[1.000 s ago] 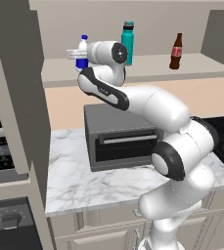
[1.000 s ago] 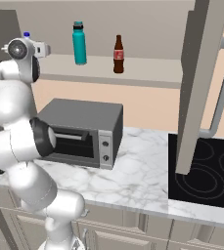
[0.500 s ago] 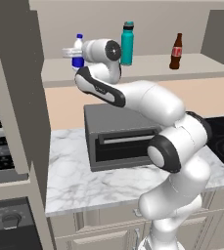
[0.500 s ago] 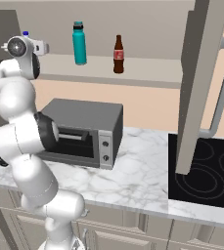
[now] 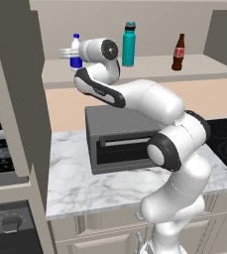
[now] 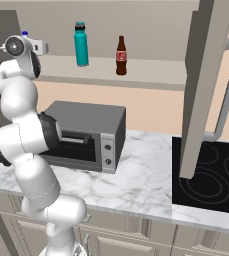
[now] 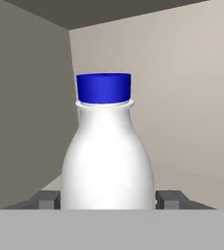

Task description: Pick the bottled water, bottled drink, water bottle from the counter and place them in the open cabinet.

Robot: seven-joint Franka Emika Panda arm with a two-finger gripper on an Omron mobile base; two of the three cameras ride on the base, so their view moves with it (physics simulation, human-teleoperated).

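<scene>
Bottled water (image 7: 107,156) upright between gripper (image 7: 107,199) fingers (grip or gap: cannot tell) on open cabinet (image 5: 149,67) shelf.

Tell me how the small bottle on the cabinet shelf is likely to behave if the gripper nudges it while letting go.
The small bottle stands upright on the cabinet shelf, tall against its base, so it could tip. Its round, smooth body looks likely to roll and slide once down. The gripper fingers flank it closely, so backing straight out seems safest.
</scene>
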